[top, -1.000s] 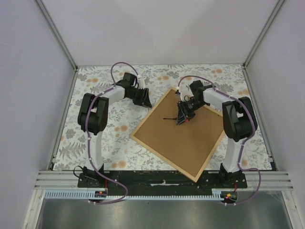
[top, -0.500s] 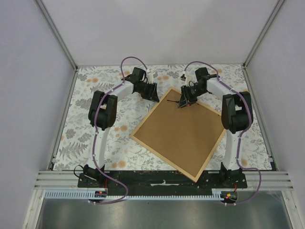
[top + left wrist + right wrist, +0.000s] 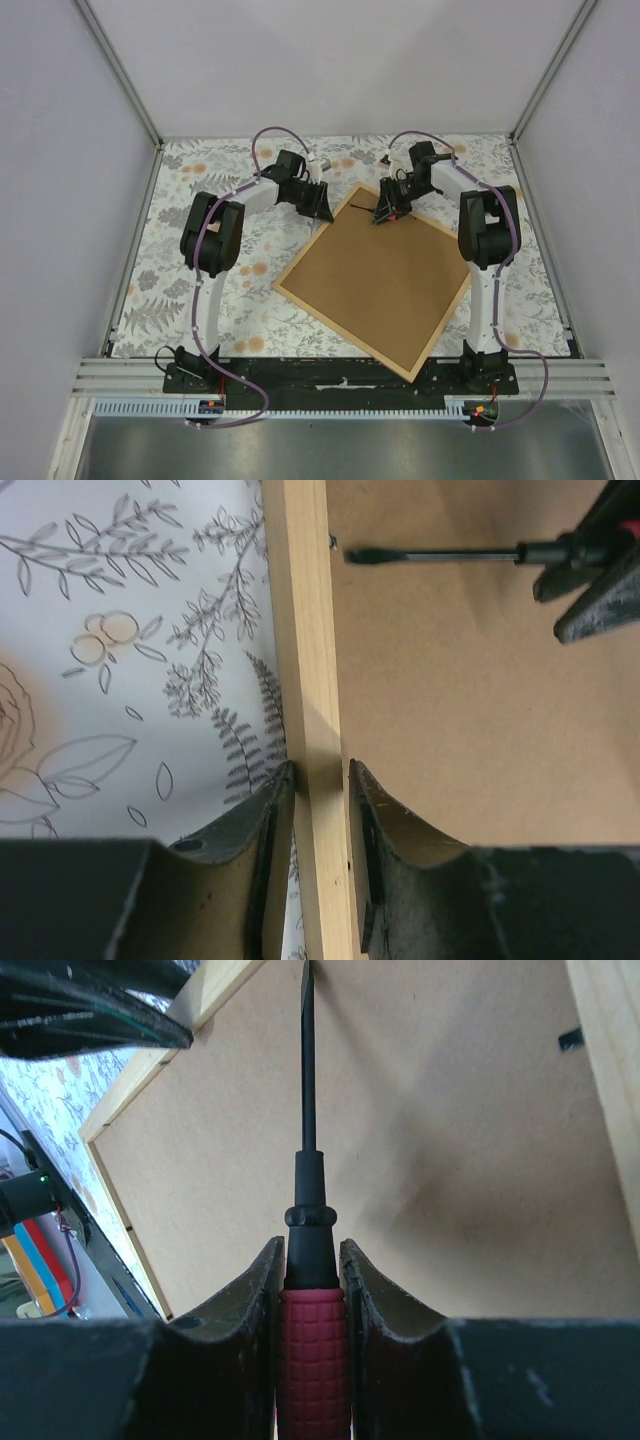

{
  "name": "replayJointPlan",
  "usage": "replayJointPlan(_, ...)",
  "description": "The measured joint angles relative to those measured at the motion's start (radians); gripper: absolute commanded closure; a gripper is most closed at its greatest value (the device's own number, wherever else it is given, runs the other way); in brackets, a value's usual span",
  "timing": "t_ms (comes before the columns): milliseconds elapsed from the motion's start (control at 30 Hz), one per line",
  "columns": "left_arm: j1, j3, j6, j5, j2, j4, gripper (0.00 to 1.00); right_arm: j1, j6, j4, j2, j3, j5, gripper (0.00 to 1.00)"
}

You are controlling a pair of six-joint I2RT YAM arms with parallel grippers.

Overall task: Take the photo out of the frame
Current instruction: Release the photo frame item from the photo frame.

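Note:
The frame (image 3: 375, 285) lies face down on the table, its brown back board up and turned like a diamond. The photo is hidden under that board. My left gripper (image 3: 322, 208) straddles the light wooden strip (image 3: 305, 630) of the far-left edge, one finger outside and one on the board, shut on the strip (image 3: 318, 780). My right gripper (image 3: 390, 207) hangs over the far corner, shut on a screwdriver's red handle (image 3: 311, 1360). Its black shaft (image 3: 306, 1080) points left across the board, and the tip (image 3: 360, 556) lies near a small black tab (image 3: 332, 541) by the strip.
A floral cloth (image 3: 200, 290) covers the table around the frame. Pale walls with metal posts close in the left, right and far sides. A black rail (image 3: 330, 375) with the arm bases runs along the near edge. Another black tab (image 3: 570, 1037) sits by the right strip.
Both arms reached farther back. My left gripper moved onto the frame's far-left strip and narrowed around it. The right gripper carried the screwdriver from mid-board to the far corner.

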Motion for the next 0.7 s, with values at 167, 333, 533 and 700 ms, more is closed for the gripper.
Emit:
replayJointPlan(167,-0.006,-0.060,0.000,-0.019,-0.033,0.050,0.70,-0.001,0.003,-0.023,0.053,0.064,-0.033,1.00)
replayJointPlan(333,-0.008,-0.081,0.000,-0.028,-0.045,0.072,0.73,-0.005,0.003,-0.039,0.070,0.071,-0.061,1.00)
replayJointPlan(533,-0.013,-0.081,0.000,-0.042,-0.048,0.069,0.77,-0.005,-0.006,-0.086,0.108,0.108,-0.092,1.00)
replayJointPlan(700,-0.024,-0.081,0.000,-0.076,-0.055,0.061,0.79,0.003,-0.003,-0.132,0.132,0.132,-0.114,1.00)
